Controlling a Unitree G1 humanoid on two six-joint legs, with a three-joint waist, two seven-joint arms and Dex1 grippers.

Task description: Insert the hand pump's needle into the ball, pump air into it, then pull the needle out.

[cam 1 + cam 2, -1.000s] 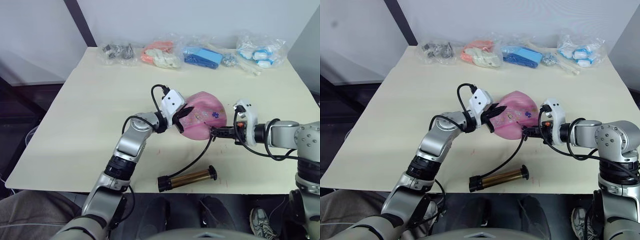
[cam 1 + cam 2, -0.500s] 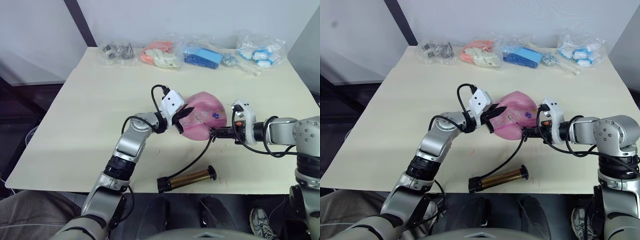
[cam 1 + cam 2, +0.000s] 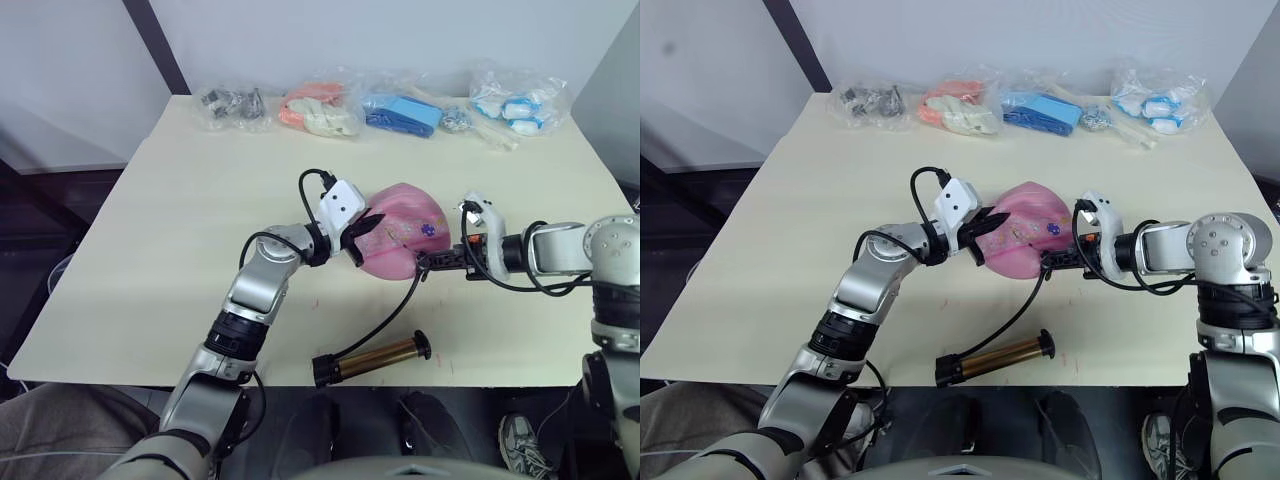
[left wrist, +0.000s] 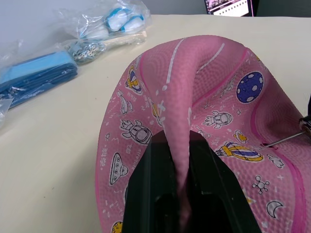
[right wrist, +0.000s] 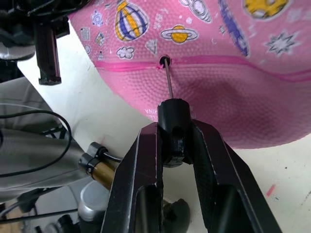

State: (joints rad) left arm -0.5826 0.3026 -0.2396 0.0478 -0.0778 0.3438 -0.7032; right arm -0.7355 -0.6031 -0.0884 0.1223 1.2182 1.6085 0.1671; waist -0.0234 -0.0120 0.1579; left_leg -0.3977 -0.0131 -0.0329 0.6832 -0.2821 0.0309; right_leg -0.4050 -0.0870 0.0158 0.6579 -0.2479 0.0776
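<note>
The pink ball (image 3: 402, 232) lies limp and folded at mid-table. My left gripper (image 4: 177, 145) is shut on a raised fold of the ball (image 4: 184, 97) at its left side. My right gripper (image 5: 172, 128) is shut on the black fitting (image 5: 171, 114) of the needle (image 5: 167, 77), at the ball's right side. The pin's tip sits in the valve hole on the pink seam. The hand pump (image 3: 375, 357) lies flat near the table's front edge, and its black hose (image 3: 395, 315) curves up to the fitting.
Several clear bags line the table's far edge: dark metal parts (image 3: 235, 103), orange and white items (image 3: 320, 108), blue items (image 3: 405, 113), blue-and-white items (image 3: 515, 100). Bare tabletop (image 3: 150, 250) stretches to the left of the ball.
My right gripper has edged a little toward the ball with the fitting. The left gripper keeps its hold on the fold, and the pump lies where it was.
</note>
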